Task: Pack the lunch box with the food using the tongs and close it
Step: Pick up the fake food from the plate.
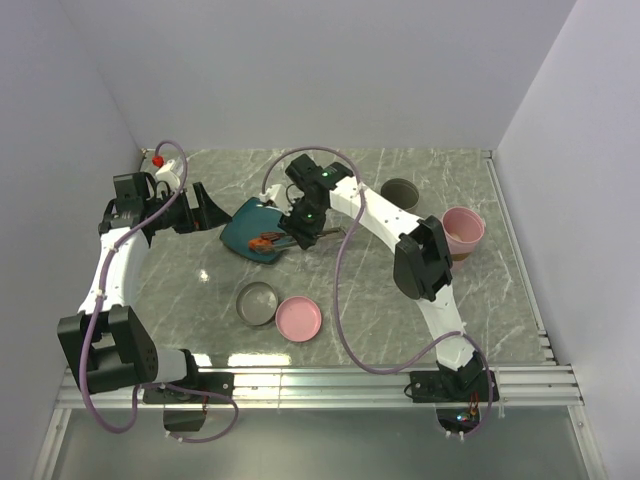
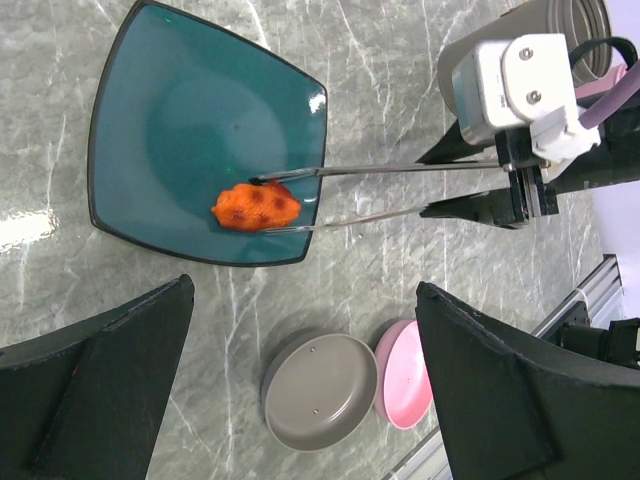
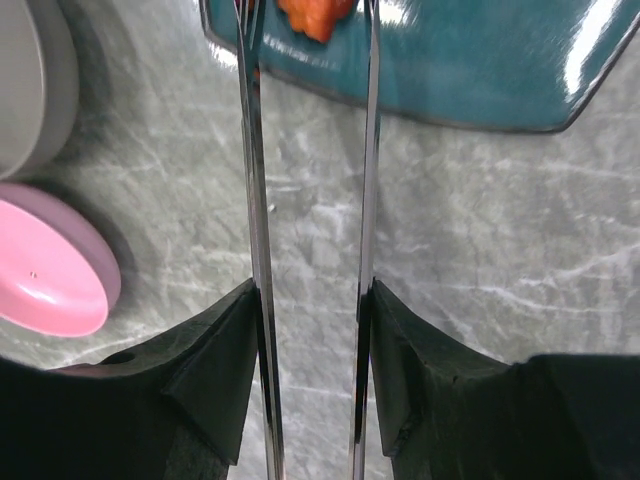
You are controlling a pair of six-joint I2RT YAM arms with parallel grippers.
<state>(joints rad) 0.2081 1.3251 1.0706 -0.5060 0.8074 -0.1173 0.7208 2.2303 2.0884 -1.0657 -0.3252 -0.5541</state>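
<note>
Step in hand: picking up food.
Right gripper [image 3: 312, 300]: clamped on the tongs [image 2: 400, 167], tips either side of the orange-red chunk [image 2: 256, 206] on the teal plate [image 2: 160, 120].
Left gripper [image 1: 203, 212]: wide, empty.
Next move: firm pinch, level lift, carry to the grey container [image 2: 320, 388].

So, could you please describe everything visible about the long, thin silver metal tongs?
The long silver metal tongs have two slender, shiny arms, spread apart; their joined end sticks out past the right gripper. The right gripper holds them between its black fingers. They reach over the teal square plate, tips flanking the orange-red food chunk; contact unclear.
</note>
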